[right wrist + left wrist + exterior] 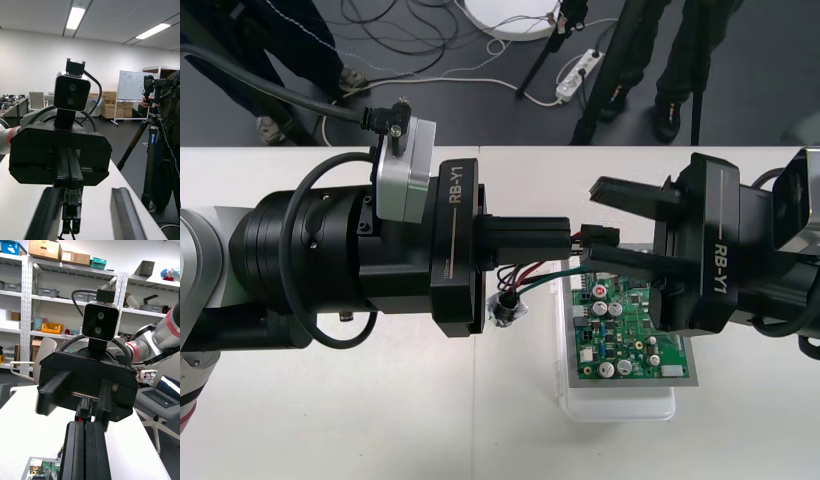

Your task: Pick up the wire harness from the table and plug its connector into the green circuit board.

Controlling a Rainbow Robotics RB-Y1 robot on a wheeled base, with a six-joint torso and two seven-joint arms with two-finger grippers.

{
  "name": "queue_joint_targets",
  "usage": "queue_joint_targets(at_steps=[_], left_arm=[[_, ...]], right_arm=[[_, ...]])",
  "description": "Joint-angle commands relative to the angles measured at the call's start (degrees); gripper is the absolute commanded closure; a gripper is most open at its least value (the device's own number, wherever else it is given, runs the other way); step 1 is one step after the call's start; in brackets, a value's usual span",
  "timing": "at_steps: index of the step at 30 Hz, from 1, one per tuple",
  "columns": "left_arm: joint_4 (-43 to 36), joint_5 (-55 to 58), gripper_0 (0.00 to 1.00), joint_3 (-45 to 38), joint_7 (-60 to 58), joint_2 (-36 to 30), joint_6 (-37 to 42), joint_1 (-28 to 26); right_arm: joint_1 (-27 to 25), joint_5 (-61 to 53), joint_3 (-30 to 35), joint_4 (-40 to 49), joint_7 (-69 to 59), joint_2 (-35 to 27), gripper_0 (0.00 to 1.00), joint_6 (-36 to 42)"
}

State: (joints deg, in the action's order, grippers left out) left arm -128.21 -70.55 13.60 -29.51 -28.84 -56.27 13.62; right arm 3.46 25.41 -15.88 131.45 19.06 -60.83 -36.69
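Right now my left gripper [572, 237] has its jaws pressed together on the harness [532, 272]. They pinch it just behind the black plug [598, 237], which sticks out past the fingertips toward the right. The right gripper [590, 221] faces it with jaws spread wide, one finger on the far side of the plug and one on the near side. As far as I can tell, neither finger touches it.

Out from the left jaws, the red, green and black wires [520, 268] droop. The metal socket [507, 308] hangs at their end, low over the table [330, 420], and I cannot tell whether it rests there. Under the right gripper the green board [625, 335] sits on its white base [620, 408], with nothing plugged in yet.

I read this as a mid-air handover, with the pick-up done and the insertion not begun. Next I would close the right jaws squarely on the plug body and open the left only once that grip is sure. Then I would keep the wires clear while turning the plug toward the board.
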Motion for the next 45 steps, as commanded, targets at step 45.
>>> queue_joint_targets(at_steps=[45], left_arm=[[-0.9,0.8,1.00,-7.4,1.3,-7.7,-0.9,-8.9]], right_arm=[[-2.7,7.0,2.5,-2.0,-8.4,-12.2,0.00,0.8]])
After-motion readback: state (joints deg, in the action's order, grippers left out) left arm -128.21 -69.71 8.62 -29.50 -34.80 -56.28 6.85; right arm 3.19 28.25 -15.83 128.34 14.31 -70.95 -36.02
